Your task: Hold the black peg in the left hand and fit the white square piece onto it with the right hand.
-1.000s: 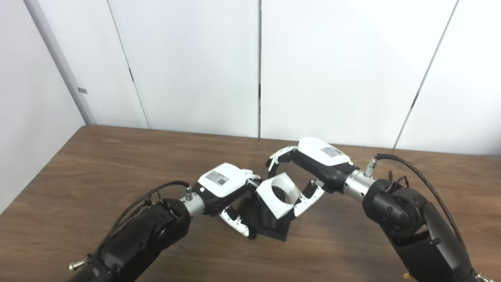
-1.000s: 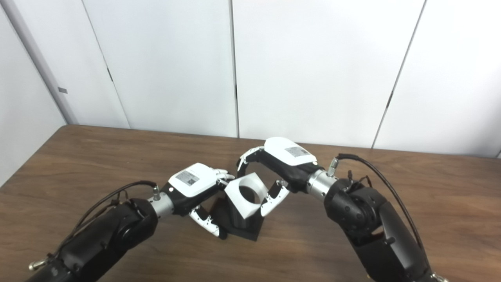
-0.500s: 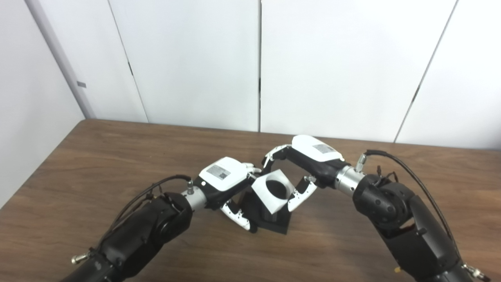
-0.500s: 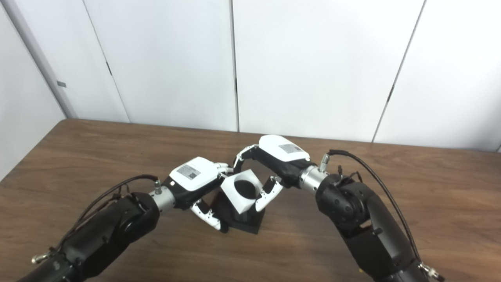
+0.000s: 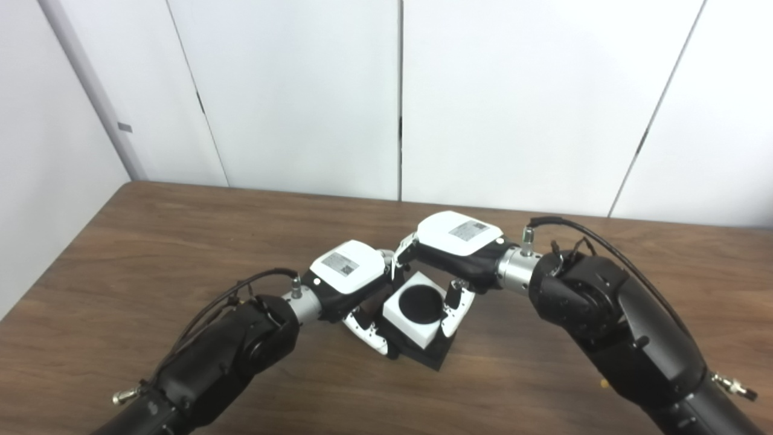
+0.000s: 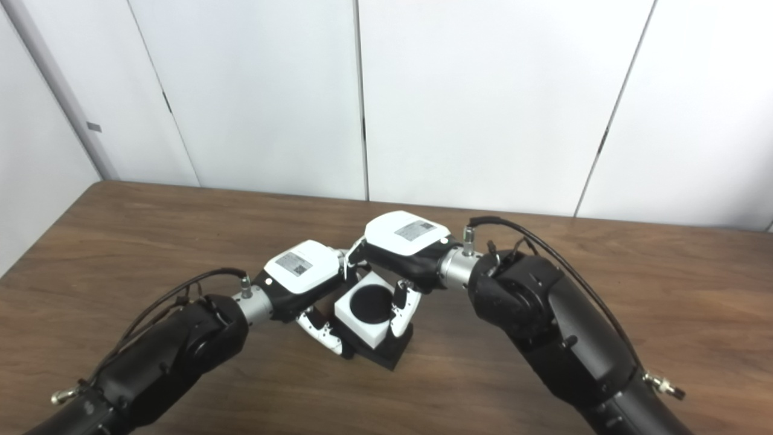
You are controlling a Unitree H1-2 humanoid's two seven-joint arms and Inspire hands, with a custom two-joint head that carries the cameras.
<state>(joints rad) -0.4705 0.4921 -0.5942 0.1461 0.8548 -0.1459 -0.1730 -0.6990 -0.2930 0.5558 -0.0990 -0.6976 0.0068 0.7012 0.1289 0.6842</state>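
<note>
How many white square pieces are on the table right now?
1. The white square piece sits over the black peg at the table's middle, between the left robot hand and right robot hand. None other shows.

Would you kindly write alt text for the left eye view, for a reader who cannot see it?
The right hand holds a white square piece over a black peg, dark filling its round hole, while the left hand grips the peg's side. Both black arms meet mid-table on a brown wooden table.
</note>
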